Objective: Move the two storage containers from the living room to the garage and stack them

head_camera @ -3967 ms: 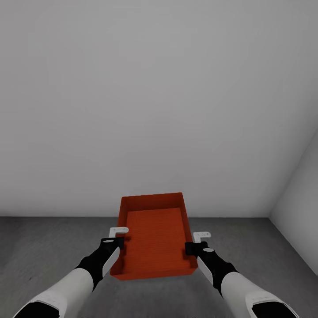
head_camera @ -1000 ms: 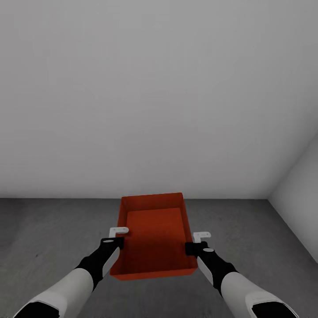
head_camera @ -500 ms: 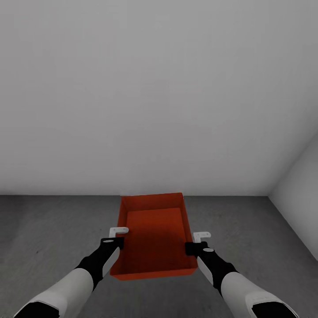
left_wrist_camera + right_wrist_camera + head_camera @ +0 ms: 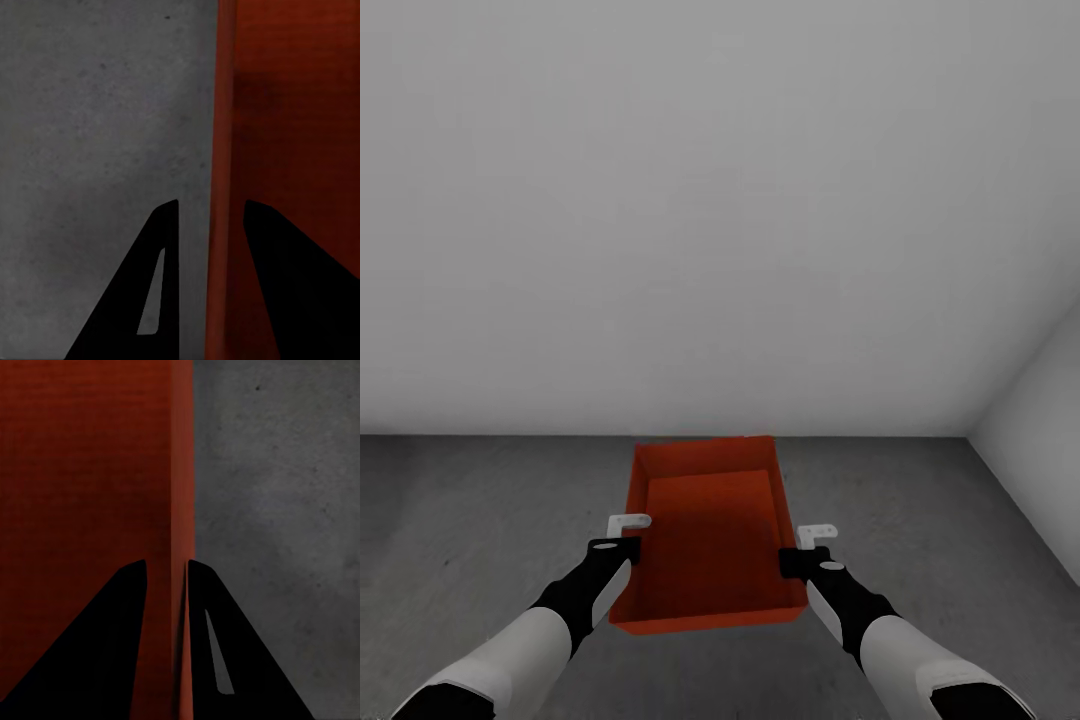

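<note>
One red-orange storage container [image 4: 710, 530] hangs open side up between my two arms, over the dark concrete floor [image 4: 480, 520] of the garage. My left gripper [image 4: 622, 546] is shut on its left wall, which runs between the fingers in the left wrist view [image 4: 225, 112]. My right gripper [image 4: 798, 560] is shut on the right wall [image 4: 182, 472], with one finger inside the bin and one outside. The bin is empty. The second container is out of view.
A plain light-grey wall [image 4: 710, 200] stands straight ahead and meets the floor just beyond the bin. A second grey wall [image 4: 1040, 470] closes the corner at the right. Speckled concrete [image 4: 90, 112] lies below both grippers [image 4: 277, 472].
The line where wall meets floor has risen in the picture, so the camera has moved. The container sits the same between both grippers.
</note>
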Controlling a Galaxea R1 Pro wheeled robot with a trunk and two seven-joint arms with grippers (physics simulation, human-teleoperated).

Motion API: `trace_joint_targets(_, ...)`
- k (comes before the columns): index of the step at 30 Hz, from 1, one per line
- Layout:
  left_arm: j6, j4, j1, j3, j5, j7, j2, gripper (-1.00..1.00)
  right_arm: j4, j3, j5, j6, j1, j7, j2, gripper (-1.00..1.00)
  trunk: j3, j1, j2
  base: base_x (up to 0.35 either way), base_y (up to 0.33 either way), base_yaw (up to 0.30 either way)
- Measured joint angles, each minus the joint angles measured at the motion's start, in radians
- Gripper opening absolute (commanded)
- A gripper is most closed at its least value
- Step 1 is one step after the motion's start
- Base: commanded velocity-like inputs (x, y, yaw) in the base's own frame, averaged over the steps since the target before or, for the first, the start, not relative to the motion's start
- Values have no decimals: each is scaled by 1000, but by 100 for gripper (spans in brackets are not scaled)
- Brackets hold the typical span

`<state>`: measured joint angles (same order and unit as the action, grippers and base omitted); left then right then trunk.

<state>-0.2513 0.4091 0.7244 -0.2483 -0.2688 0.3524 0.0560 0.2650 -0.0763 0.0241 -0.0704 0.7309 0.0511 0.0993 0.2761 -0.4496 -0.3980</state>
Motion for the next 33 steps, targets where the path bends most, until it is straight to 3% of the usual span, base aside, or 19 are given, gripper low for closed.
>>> trace_joint_targets(33, 6, -1, 0, -2, -2, 0, 0, -100, 0, 0, -1, 4, 0, 0, -1, -100, 51, 0, 0, 0, 0, 0)
